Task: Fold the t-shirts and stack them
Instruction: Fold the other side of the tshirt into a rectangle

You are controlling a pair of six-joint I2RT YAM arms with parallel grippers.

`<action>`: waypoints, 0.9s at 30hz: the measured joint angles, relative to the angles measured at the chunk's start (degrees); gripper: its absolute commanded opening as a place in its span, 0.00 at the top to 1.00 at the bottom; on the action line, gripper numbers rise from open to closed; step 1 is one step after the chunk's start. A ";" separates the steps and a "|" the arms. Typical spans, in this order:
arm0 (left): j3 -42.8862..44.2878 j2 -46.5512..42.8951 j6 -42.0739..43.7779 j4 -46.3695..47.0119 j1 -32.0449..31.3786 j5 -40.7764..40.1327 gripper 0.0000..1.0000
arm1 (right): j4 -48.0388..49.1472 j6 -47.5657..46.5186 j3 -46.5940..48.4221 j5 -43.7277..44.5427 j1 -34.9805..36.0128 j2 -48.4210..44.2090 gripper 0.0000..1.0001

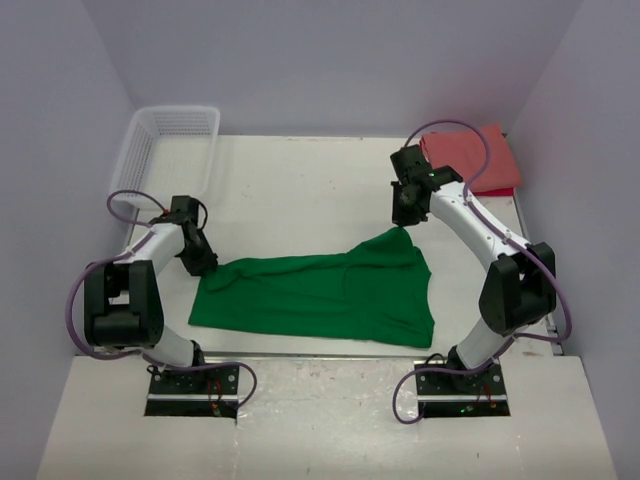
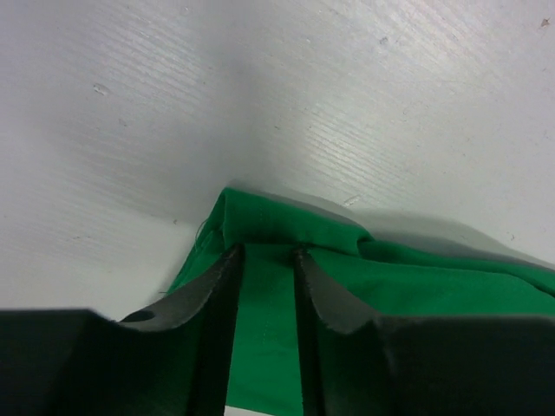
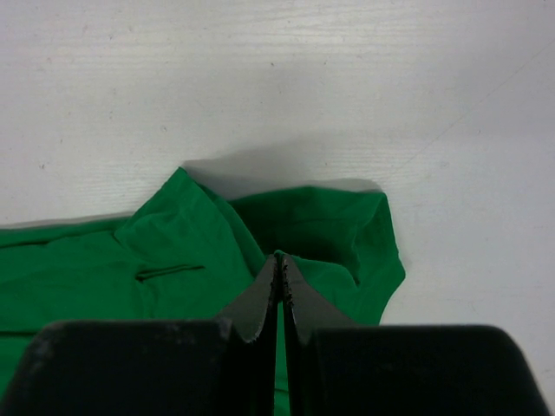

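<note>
The bright green t-shirt (image 1: 330, 295) lies spread across the middle of the table. My left gripper (image 1: 207, 265) is low at its left corner. In the left wrist view the jaws (image 2: 266, 251) stand a little apart, with green cloth (image 2: 408, 277) lying flat between the fingers. My right gripper (image 1: 403, 222) is shut on the shirt's far right corner and holds it up in a peak. In the right wrist view the tips (image 3: 280, 256) pinch a fold of the green cloth (image 3: 173, 260). The salmon-red t-shirt (image 1: 470, 160) lies folded at the back right.
A white plastic mesh basket (image 1: 165, 150) stands at the back left against the wall. Walls close the table in on the left, back and right. Bare white tabletop (image 1: 300, 190) lies between the basket and the red shirt.
</note>
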 measured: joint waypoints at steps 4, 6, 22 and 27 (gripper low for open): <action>0.00 0.39 0.11 0.33 0.59 0.15 0.91 | 0.00 0.00 0.00 0.02 0.20 0.00 1.00; 0.02 0.50 0.11 0.42 0.66 0.28 0.97 | -0.02 0.00 0.00 0.02 0.37 0.00 1.00; 6.45 -13.40 0.15 -3.76 0.66 -2.01 1.00 | -1.81 0.98 0.02 3.21 0.74 -1.73 1.00; 9.64 -10.64 0.13 -3.96 0.66 -2.03 1.00 | -3.48 0.98 1.86 4.96 0.70 -2.23 1.00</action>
